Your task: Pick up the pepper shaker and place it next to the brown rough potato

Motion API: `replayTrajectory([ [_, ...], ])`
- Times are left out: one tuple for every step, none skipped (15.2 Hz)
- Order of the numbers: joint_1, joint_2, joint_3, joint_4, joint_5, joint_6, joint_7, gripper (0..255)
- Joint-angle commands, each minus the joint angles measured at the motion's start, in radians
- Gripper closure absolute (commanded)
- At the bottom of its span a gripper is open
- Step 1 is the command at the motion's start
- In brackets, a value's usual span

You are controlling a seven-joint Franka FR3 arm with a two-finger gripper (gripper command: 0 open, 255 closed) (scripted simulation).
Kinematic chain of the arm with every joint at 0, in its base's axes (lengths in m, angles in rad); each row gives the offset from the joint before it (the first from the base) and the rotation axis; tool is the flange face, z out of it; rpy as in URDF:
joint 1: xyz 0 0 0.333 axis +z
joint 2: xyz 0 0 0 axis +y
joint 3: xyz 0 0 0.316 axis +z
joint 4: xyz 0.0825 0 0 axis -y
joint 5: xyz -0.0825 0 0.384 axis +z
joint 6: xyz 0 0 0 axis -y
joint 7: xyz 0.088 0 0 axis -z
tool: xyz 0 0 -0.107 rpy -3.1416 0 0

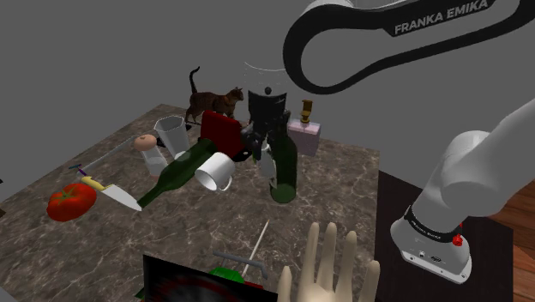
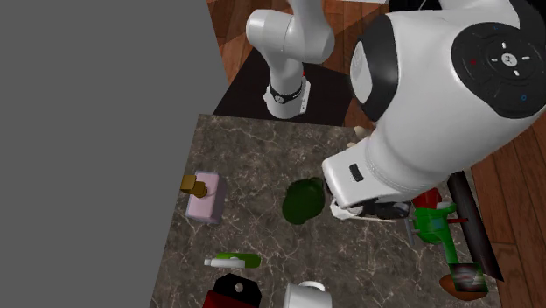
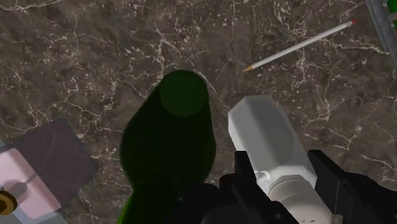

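Near the middle of the marbled bench (image 3: 95,51), the black gripper (image 3: 283,173) is clamped on the pale, faceted pepper shaker (image 3: 267,130), one finger pressed to each side of it. The shaker hangs straight under the hand, just beside an upright dark green bottle (image 3: 168,149). From here I can't quite tell whether its base touches the bench. The brown potato (image 1: 146,141) lies well apart, toward the second exterior view's lower right.

"franka emika" on the arm's upper link (image 1: 403,39); smaller marks seemingly illegible.
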Motion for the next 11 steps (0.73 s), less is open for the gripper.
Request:
replayTrajectory([
  [-0.002,0.067,0.042,0.058,-0.027,0.008,0.056,255],
  [-0.003,0.105,0.063,0.093,-0.046,0.008,0.085,255],
  [-0.004,0.145,0.084,0.13,-0.068,0.007,0.116,255],
  [-0.003,0.186,0.104,0.169,-0.093,0.004,0.147,255],
  [0.0,0.229,0.123,0.209,-0.12,0.0,0.18,255],
  [0.005,0.274,0.141,0.25,-0.15,-0.006,0.213,255],
  [0.014,0.32,0.157,0.294,-0.182,-0.013,0.246,255],
  [0.025,0.367,0.17,0.339,-0.216,-0.023,0.28,255],
  [0.04,0.416,0.181,0.387,-0.251,-0.035,0.312,255],
  [0.059,0.465,0.19,0.436,-0.287,-0.049,0.344,255],
  [0.082,0.515,0.195,0.488,-0.323,-0.066,0.374,255],
])
